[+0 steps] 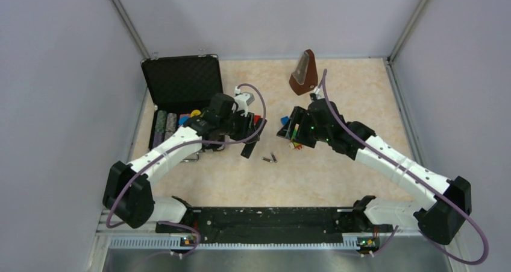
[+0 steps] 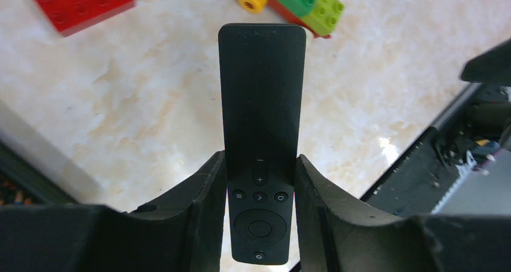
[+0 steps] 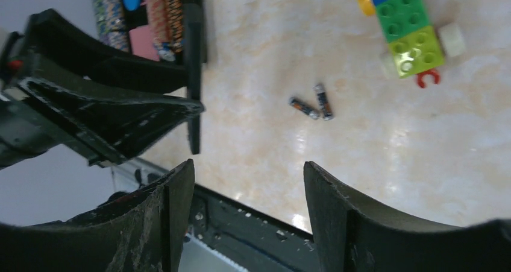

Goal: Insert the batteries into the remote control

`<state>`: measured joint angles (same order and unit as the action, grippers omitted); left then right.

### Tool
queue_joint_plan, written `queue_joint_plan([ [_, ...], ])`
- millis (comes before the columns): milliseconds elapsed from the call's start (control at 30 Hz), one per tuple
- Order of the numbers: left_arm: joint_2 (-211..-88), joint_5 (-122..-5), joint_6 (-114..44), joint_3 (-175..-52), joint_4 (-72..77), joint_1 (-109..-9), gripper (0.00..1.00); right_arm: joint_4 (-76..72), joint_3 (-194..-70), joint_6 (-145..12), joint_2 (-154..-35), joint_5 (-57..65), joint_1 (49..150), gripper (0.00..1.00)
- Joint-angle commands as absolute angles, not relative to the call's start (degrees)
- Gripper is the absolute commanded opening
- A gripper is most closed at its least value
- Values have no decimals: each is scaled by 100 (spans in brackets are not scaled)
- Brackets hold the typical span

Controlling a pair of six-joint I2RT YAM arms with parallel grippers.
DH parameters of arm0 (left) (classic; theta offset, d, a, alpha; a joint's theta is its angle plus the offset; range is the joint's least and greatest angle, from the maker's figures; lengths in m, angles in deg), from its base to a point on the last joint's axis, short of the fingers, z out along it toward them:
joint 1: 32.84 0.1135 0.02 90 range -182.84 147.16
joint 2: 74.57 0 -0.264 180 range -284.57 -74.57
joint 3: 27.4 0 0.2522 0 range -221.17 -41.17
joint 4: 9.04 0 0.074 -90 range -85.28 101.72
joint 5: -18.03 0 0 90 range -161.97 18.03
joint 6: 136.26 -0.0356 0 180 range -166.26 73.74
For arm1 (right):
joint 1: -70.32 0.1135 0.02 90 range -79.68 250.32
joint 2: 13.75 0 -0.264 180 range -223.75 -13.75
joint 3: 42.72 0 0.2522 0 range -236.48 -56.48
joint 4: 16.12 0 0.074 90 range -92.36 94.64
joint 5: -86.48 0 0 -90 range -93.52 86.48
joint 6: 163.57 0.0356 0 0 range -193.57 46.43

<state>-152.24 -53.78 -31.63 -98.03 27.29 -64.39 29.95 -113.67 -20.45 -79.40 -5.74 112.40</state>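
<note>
Two hands: left hand (image 2: pixel 259 161) pinches the remote control (image 2: pixel 261 91), right hand (image 3: pixel 247 170) gapes empty near batteries (image 3: pixel 311 105).

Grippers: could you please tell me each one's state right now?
Left gripper: closed on the remote control.
Right gripper: open, holding nothing.

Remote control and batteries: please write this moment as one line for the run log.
left gripper: shut on remote control | right gripper: open, empty | batteries: both on table, not yet loaded
</note>
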Motion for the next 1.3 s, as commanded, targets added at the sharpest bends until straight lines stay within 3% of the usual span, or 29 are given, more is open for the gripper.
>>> queue_joint_plan([
  [0, -15114, -4523, -3103, -9641, 2327, -6555, 0, 2194, -11763, -1897, -8249, 465, 11206, 66],
  [433, -14716, -4262, -3000, -9460, 1989, -6866, 0, 2038, -12103, -1601, -9305, 545, 11206, 65],
  [600, -14577, -4199, -3019, -9384, 1930, -6906, 0, 1975, -12129, -1553, -9473, 504, 11206, 59],
  [733, -14464, -4206, -3121, -9309, 1892, -6939, 0, 1898, -12087, -1318, -9552, 573, 11207, 48],
  [967, -14356, -4286, -3141, -9289, 1817, -6994, 0, 1798, -11981, -996, -9512, 666, 11208, 16],
  [1000, -14356, -4326, -3105, -9327, 1823, -7012, 4, 1775, -11955, -933, -9479, 654, 11208, 10],
  [1067, -14350, -4505, -3058, -9428, 1886, -7043, 24, 1734, -11920, -826, -9421, 654, 11209, 1],
  [1200, -14161, -4862, -3138, -9530, 2030, -7127, 73, 1732, -11851, -450, -9231, 504, 11206, 0],
  [1233, -14062, -4960, -3186, -9518, 2054, -7159, 82, 1706, -11804, -294, -9164, 460, 11210, 0],
  [1267, -13911, -5062, -3251, -9495, 2068, -7178, 84, 1686, -11774, -156, -9122, 431, 11208, 0],
])
